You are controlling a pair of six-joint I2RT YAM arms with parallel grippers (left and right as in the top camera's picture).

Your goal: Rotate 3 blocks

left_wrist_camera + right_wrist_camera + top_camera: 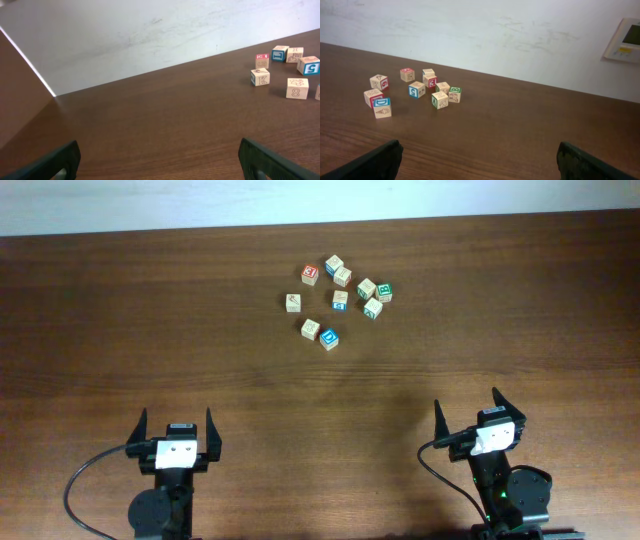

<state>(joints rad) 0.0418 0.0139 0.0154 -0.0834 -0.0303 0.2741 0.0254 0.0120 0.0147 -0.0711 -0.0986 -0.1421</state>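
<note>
Blocks (340,300) for the task are found in a loose scatter of small alphabet cubes at upper centre of the overhead frame, all resting flat on the brown surface (150,310), none stacked. At the lower edge of the scatter a tan-topped block (310,329) is seen just beside a blue-faced block (329,338), the two nearly touching at a corner. A second blue-faced block (416,89) is set a little above them, near mid-cluster. Which three are meant cannot be read off directly. These are judged likely, since they face the arms and are reached without crossing other cubes. A red-faced cube (309,273) sits at the upper left of the group and green-faced cubes (384,292) at its right side; these are taken as not part of the job. The left end effector (177,412) is parked at lower left of the overhead frame and the right end effector (465,398) at lower right, both well apart from the cubes. On each, the fingers are spread wide with nothing between them; in both wrist views only dark finger tips show at the bottom corners, with bare wood in the gap. The wide spread is judged a ready pose, leaving room to straddle a cube. No rotation is judged begun. The cluster is slightly nearer the right arm, so that arm is judged to have the easier first reach. Close spacing around the mid-cluster cube may cause neighbours to be knocked.
</note>
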